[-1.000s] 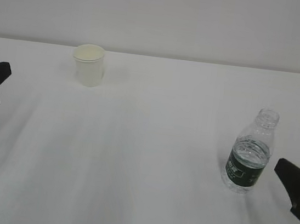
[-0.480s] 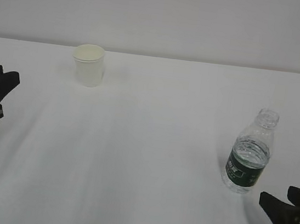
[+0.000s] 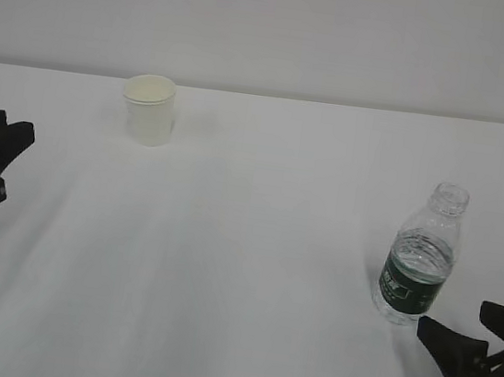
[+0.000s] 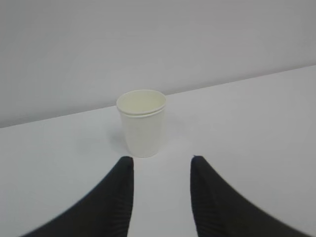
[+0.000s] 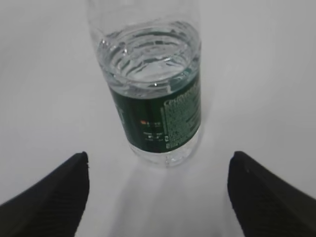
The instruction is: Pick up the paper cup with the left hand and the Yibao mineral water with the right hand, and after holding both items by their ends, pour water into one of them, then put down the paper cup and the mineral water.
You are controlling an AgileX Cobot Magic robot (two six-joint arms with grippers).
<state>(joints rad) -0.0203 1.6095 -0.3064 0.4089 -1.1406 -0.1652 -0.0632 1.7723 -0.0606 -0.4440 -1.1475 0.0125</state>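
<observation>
This looks like a bare robot test setup, a lab or studio rather than a home. A plain white desk (image 3: 245,243) runs back to a blank pale grey wall (image 3: 274,24) (no furniture, shelving or decoration shows). Only a paper cup (image 3: 149,108) and a water bottle (image 3: 418,266) stand on it, flanked by black robot jaws.

paper cup (image 4: 142,123) upright on table (image 4: 256,113) | left tool (image 4: 162,165) spread, short of it

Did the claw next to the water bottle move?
Yes. The right gripper slid leftward and lower in the exterior view, ending just below and right of the standing bottle.
</observation>
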